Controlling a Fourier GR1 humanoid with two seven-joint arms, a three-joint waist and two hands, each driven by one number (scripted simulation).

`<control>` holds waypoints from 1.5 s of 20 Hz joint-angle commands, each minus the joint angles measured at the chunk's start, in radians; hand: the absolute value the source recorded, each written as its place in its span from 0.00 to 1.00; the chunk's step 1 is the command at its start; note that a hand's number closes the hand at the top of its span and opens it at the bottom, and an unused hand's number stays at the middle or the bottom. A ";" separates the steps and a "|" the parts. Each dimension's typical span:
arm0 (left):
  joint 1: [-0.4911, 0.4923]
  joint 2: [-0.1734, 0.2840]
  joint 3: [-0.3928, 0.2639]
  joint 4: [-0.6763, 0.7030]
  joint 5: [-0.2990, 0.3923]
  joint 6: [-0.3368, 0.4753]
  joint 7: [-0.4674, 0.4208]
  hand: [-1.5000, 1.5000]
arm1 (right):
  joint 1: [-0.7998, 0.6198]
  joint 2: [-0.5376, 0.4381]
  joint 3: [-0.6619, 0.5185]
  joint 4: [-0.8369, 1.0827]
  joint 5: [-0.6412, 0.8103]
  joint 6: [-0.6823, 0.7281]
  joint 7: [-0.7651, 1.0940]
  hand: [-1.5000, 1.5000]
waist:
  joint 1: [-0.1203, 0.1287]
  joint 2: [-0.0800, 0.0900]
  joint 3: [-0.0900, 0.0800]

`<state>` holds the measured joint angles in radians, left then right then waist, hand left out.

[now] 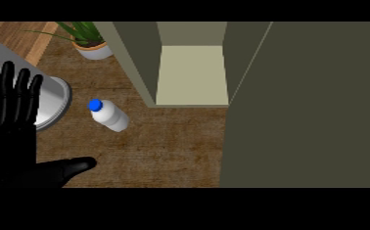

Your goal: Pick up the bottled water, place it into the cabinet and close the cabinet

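Note:
The bottled water, white with a blue cap, stands on the brown counter left of the cabinet. The cabinet stands open, its pale shelf bare, and its dark olive door swings out across the right side of the head view. My left hand shows at the left edge, fingers straight and pointing up, thumb stretched toward the right, below and left of the bottle and apart from it. No right hand shows.
A round metal pot sits at the left, partly behind my left hand. A potted green plant stands at the back left. The cabinet's side wall rises just right of the bottle.

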<state>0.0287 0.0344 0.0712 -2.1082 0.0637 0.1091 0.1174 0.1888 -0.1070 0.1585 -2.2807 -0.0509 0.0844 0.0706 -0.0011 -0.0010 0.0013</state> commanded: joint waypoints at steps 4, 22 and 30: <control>0.088 -0.027 -0.034 -0.180 0.014 0.032 0.140 0.00 | -0.003 0.032 0.113 -0.084 0.055 -0.016 0.115 0.00 | 0.004 -0.001 -0.001; 0.116 -0.001 -0.069 -0.125 -0.075 0.041 0.227 0.00 | 0.006 0.050 0.286 -0.271 0.174 -0.100 0.305 0.00 | -0.001 0.000 -0.002; 0.046 -0.020 0.002 0.133 -0.065 0.047 0.078 0.00 | 0.026 0.004 0.290 -0.321 0.162 -0.112 0.322 0.00 | -0.011 0.000 -0.002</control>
<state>0.1048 0.0429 0.0790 -2.0858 0.0347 0.1335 0.2635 0.1716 -0.0615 0.4555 -2.4798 0.0607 -0.0358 0.3584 -0.0052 -0.0012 -0.0006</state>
